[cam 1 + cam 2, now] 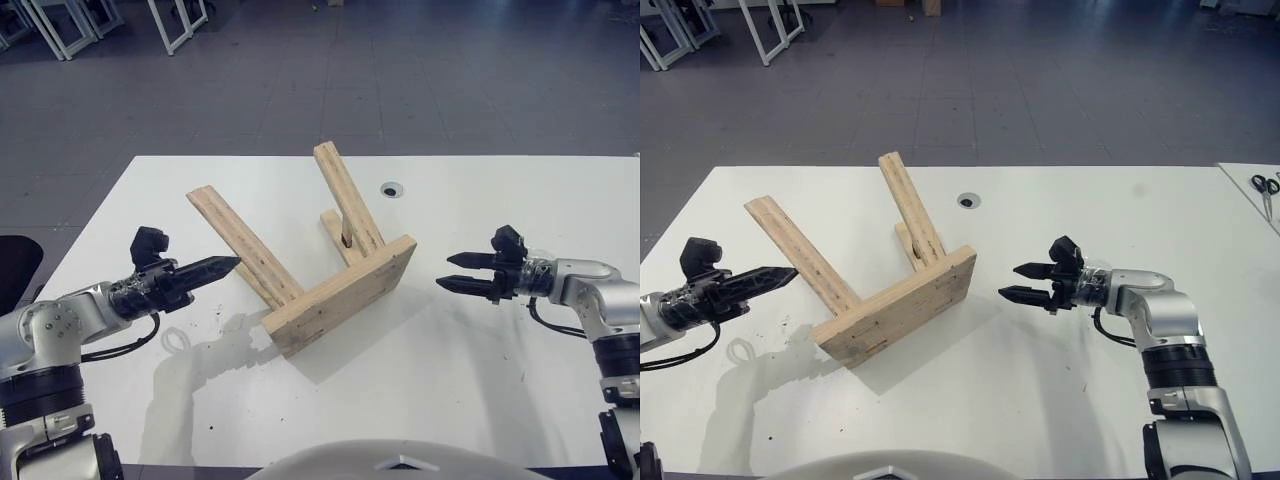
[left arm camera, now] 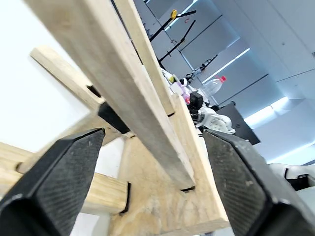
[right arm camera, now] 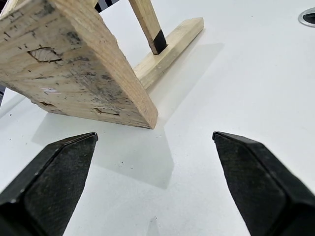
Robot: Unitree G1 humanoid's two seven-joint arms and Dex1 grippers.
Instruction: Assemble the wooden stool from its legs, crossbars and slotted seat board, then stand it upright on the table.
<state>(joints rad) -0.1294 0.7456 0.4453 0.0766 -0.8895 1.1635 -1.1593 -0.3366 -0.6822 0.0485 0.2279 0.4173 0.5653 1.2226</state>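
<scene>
Left eye view, middle of white tabletop: pale, rough-sawn wooden stool, partly put together and tipped over. Rests on one long edge of its thick rectangular slotted seat board, the board's broad face leaning rather than lying flat. Carries two long flat planks slanting up from the far side of that board: left-hand leg running off toward the robot's left, far leg running away from the robot. Includes a lower wooden leg lying flat on the tabletop just behind the seat board, under the far leg, with a dark slot at the joint. Shows, in the right wrist view, square slot marks on the board's face and its lower corner touching the tabletop.

To the robot's left of the seat board: black two-finger left gripper, roughly level, tips just beside the left-hand leg; cannot tell whether touching. Spread wide in the left wrist view, ribbed pads well apart, nothing held.

To the robot's right of the seat board, near but apart from it: black right gripper, pointing at the board's end, fingers wide apart, holding nothing.

Beyond the seat board, past the legs: small round grey cable hole in the tabletop. Far to the board's right, on a second table: black-handled scissors.
</scene>
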